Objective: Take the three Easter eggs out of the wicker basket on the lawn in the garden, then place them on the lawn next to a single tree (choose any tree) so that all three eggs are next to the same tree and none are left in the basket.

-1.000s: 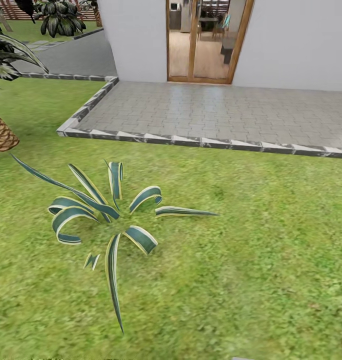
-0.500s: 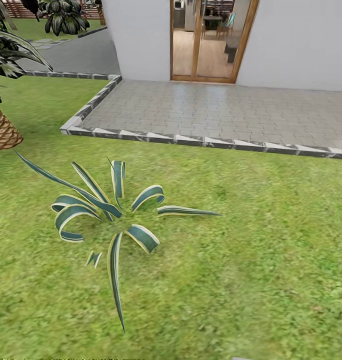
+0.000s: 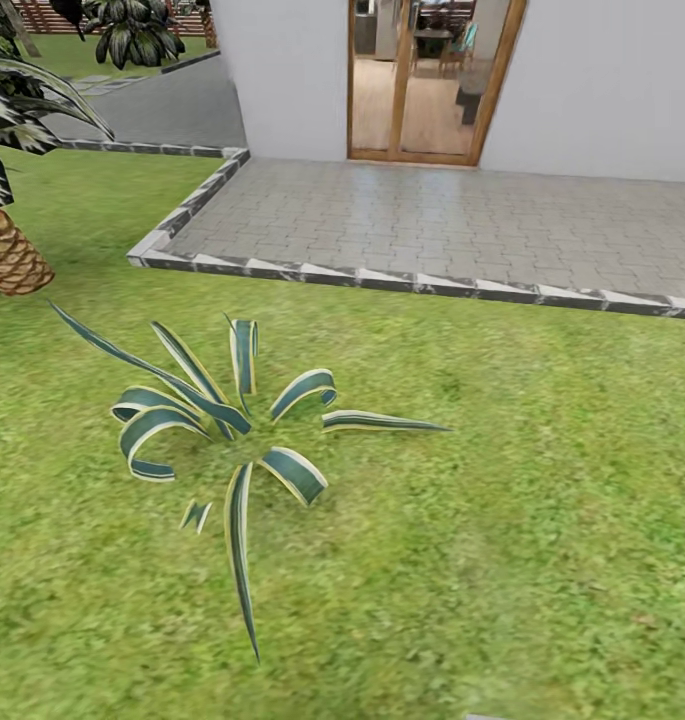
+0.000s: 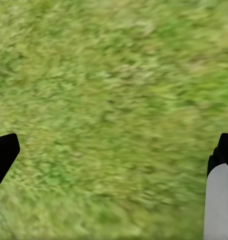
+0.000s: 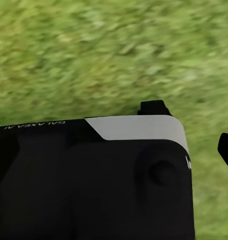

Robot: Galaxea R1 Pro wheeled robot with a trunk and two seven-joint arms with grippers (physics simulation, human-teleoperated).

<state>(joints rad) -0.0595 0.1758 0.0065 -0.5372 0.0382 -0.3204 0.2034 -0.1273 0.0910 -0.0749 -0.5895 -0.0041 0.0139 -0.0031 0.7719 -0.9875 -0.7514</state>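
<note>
**Operator:** Fingers first, please. What are mine doing?

**Describer:** Your left gripper [image 4: 114, 165] is spread wide: one black fingertip [image 4: 4, 155] sits at one edge of the left wrist view and the other at the opposite edge, with bare grass between them and nothing held. Your right gripper [image 5: 191, 130] I cannot judge. Its wrist view shows two dark finger tips apart over grass, but a large black and white robot part [image 5: 94, 180] covers much of the picture, so I cannot tell whether it is released or clenched.

**Operator:** And where are the task's things?

**Describer:** You are looking across the lawn [image 3: 542, 520], mottled green and running from the bottom of the head view up to a grey paved patio [image 3: 462, 230]. On the grass, left of centre, lies a low spiky plant [image 3: 232, 430] with long blue-green leaves edged in cream. At the far left edge stands a palm [image 3: 12, 260] with a scaly brown trunk, fronds hanging above it. Beyond the patio you face a white house wall [image 3: 602, 90] with a wood-framed glass door [image 3: 432, 80]. A leafy shrub [image 3: 132, 30] sits far off at the upper left.
</note>
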